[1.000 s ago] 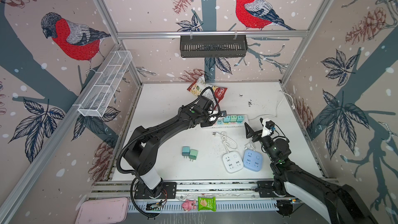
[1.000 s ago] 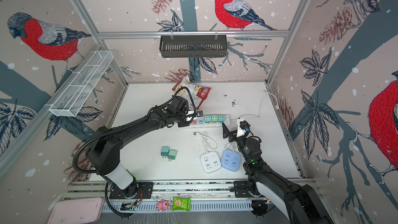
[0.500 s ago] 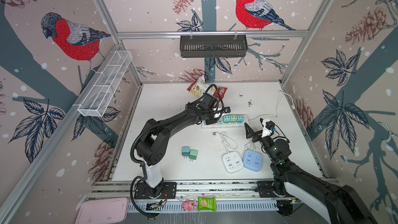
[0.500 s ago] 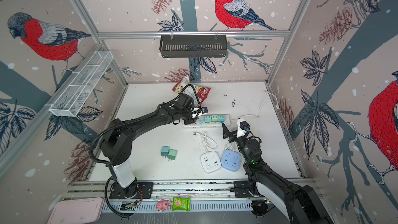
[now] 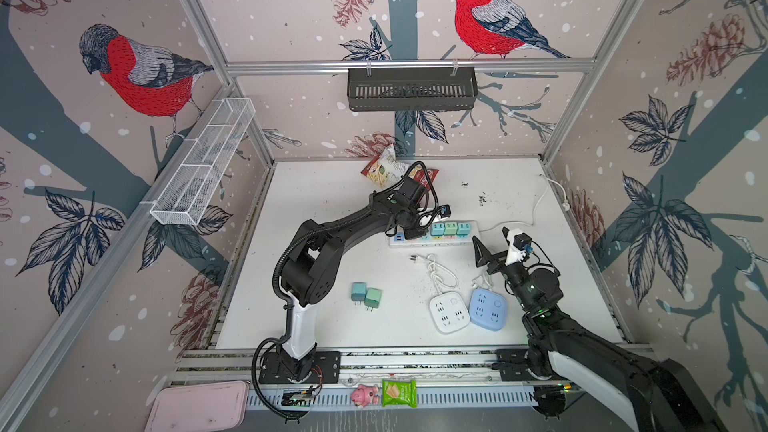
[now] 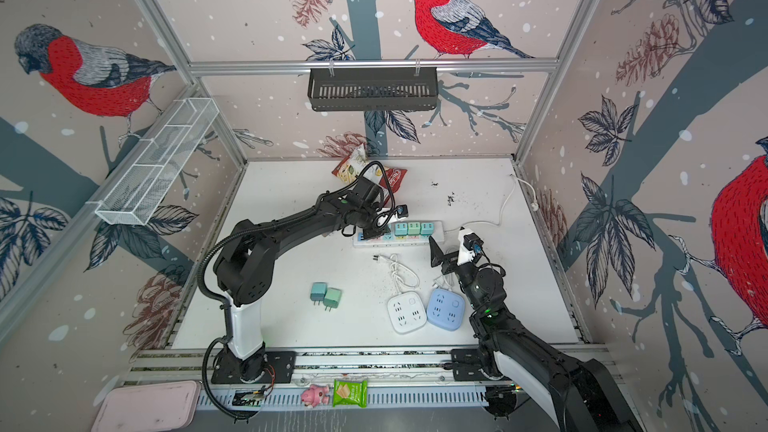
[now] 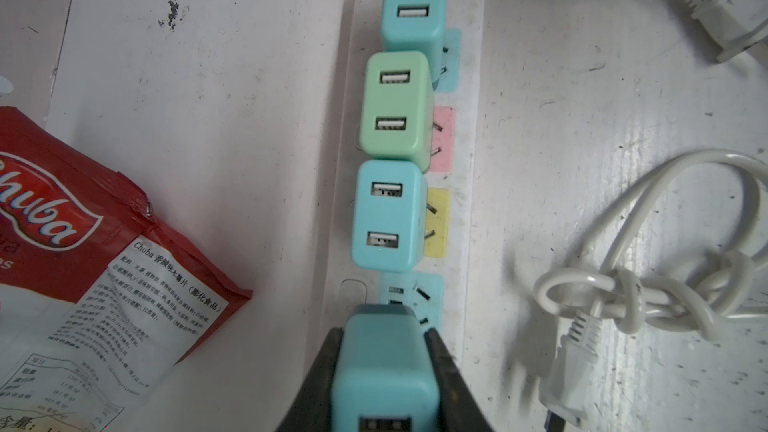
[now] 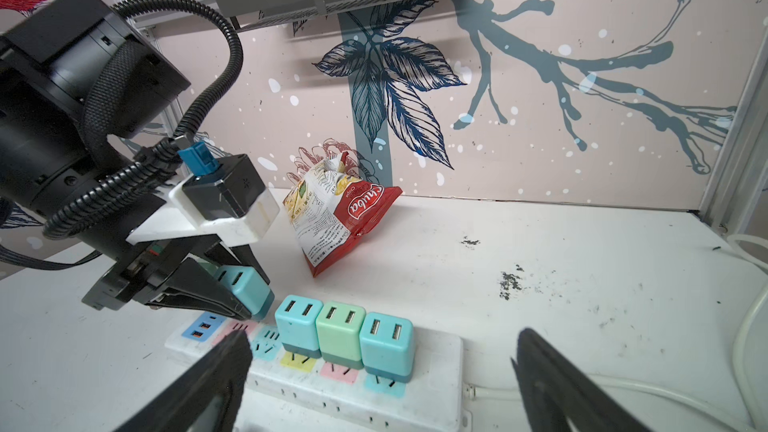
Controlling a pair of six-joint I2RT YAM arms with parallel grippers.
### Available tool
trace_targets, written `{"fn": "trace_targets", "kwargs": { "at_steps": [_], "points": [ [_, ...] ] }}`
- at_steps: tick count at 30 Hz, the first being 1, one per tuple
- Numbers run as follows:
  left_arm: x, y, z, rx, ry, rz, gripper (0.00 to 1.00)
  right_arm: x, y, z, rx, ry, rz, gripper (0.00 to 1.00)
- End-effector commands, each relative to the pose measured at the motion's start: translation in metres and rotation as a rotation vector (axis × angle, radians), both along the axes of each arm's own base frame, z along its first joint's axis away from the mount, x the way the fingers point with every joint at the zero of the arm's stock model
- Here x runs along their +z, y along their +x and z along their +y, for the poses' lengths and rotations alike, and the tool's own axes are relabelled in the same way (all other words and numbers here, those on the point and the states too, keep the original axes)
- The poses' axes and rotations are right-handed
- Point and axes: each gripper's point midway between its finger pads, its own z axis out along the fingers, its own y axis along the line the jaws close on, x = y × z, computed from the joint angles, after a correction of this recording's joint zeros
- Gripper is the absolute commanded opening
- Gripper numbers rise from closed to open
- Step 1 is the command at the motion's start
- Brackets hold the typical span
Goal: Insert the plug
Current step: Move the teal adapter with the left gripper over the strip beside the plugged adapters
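A white power strip (image 5: 432, 241) (image 7: 473, 184) lies at mid-table with three plugs (image 5: 451, 228) (image 8: 340, 334) seated in a row, two teal and one green. My left gripper (image 5: 415, 229) (image 6: 376, 232) (image 7: 384, 338) is shut on a fourth teal plug (image 7: 384, 371) (image 8: 245, 288). It holds this plug tilted just above the strip, beside the seated row. A free teal socket (image 7: 411, 297) (image 8: 266, 340) lies right under and ahead of it. My right gripper (image 5: 494, 245) (image 8: 382, 338) stands open and empty just short of the strip's cable end.
A red chips bag (image 5: 399, 172) (image 8: 340, 218) stands behind the strip. Two loose plugs (image 5: 365, 295), a white socket cube (image 5: 451, 311), a blue socket cube (image 5: 488, 308) and a coiled white cable (image 5: 436, 272) lie nearer the front. The strip's cord (image 5: 540, 201) runs to the right wall.
My left arm has swung, carrying the held plug a little to the right along the strip toward the seated row. The right arm has not moved.
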Motion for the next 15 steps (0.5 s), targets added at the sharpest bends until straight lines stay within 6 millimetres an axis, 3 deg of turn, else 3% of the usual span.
{"fn": "trace_targets", "kwargs": {
  "at_steps": [1,15],
  "points": [
    [-0.006,-0.005,-0.001,-0.02,0.004,0.027,0.0,0.007,-0.002,-0.001,0.002,0.026,-0.029,1.0],
    [-0.017,-0.007,-0.008,-0.047,0.001,0.067,0.0,0.009,-0.003,-0.003,-0.004,0.032,-0.037,1.0]
  ]
}}
